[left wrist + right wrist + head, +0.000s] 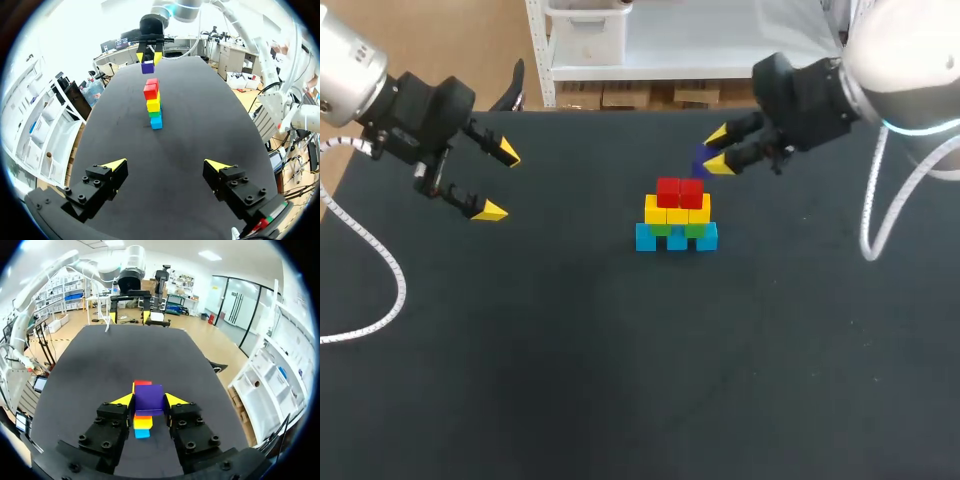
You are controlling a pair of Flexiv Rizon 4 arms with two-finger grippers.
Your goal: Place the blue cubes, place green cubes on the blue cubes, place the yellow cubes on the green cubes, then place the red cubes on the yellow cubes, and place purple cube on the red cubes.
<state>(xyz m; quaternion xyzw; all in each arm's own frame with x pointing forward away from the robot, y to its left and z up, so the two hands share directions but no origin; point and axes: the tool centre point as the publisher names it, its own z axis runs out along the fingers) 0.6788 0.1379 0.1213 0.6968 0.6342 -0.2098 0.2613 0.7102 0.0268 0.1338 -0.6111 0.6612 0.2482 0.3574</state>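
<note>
The small purple cube (149, 397) is pinched in your right gripper (718, 149), just up and right of the stepped stack of blue, green, yellow and red cubes (677, 215) at the head view's upper middle. Your left gripper (500, 182) hangs open at upper left, well apart from the stack. The widest stretch of black table (620, 380) lies below the stack.

- A robotics lab.
- A left arm (360, 75) and a right arm (895, 60), both cabled, share one black counter (570, 380).
- A stack of coloured cubes (677, 215) stands on it.

No legible text, labels or numbers, cubes (677, 215) apparently plain-faced
</note>
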